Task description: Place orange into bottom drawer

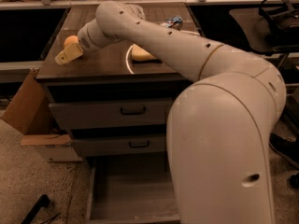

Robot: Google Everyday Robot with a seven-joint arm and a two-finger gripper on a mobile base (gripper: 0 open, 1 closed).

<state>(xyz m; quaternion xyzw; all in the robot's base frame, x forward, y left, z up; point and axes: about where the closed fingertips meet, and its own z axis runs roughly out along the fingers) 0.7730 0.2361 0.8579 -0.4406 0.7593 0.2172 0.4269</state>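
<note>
The orange (70,40) lies on the dark cabinet top (98,64) near its left edge, partly hidden behind my gripper. My gripper (69,55) is low over the cabinet top, right in front of the orange; I cannot tell whether it touches it. The bottom drawer (131,190) is pulled out below, a plain grey box with nothing in it. My arm crosses the cabinet top from the right and hides much of the cabinet's right side.
A yellow sponge (140,54) lies mid-top beside a thin white arc (127,59). The two upper drawers with black handles (133,110) are shut. A cardboard box (28,113) stands left of the cabinet. A black tool (35,209) lies on the floor.
</note>
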